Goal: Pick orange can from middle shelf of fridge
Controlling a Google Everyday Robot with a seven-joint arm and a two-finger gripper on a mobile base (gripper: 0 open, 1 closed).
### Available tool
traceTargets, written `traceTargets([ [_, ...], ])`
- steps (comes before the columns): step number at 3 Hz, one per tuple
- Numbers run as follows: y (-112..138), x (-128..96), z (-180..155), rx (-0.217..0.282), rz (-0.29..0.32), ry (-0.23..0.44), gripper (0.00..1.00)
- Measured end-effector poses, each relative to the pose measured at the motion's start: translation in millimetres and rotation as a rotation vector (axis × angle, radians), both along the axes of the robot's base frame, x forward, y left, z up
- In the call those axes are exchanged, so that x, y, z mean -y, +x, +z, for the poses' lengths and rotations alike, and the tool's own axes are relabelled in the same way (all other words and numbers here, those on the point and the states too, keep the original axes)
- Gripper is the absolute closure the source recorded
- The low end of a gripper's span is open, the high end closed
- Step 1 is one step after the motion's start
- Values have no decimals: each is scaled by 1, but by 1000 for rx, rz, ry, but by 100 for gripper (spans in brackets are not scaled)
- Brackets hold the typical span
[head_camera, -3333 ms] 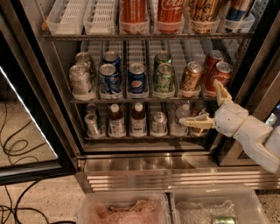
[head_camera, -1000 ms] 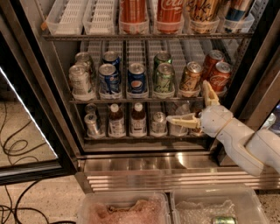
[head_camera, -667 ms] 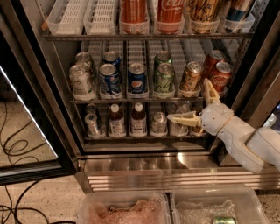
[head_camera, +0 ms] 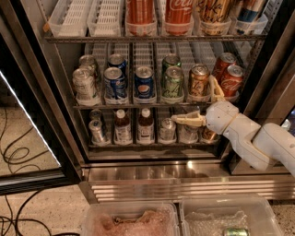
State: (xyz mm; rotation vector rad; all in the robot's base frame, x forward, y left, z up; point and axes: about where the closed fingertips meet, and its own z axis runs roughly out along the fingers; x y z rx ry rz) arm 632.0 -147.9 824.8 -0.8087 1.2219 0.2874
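The orange can (head_camera: 199, 81) stands at the front of its lane on the middle shelf (head_camera: 138, 105) of the fridge (head_camera: 27, 69), between a green can (head_camera: 173, 82) and red Coca-Cola cans (head_camera: 229, 78). My white gripper (head_camera: 193, 98) reaches in from the right and is open and empty. One finger (head_camera: 215, 88) points up between the orange can and the front red can. The other finger (head_camera: 186, 120) points left under the shelf edge, in front of the lower rack. The orange can sits just above and between the fingers, the upright one touching its right side.
Silver (head_camera: 84, 85) and blue cans (head_camera: 144, 83) fill the shelf's left lanes. Brown bottles (head_camera: 122, 127) stand on the lower rack. Large cans (head_camera: 178, 14) line the top rack. The glass door (head_camera: 27, 152) hangs open at left. Two plastic bins (head_camera: 129, 220) sit below the ribbed steel base (head_camera: 184, 184).
My gripper has moved left and a little up toward the orange can, its fingers still spread. The orange can has moved a little left.
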Motion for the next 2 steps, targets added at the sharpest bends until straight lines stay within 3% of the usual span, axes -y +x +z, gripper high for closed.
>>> traceTargets([
  [2,2,9,5,25,-103,25,0],
])
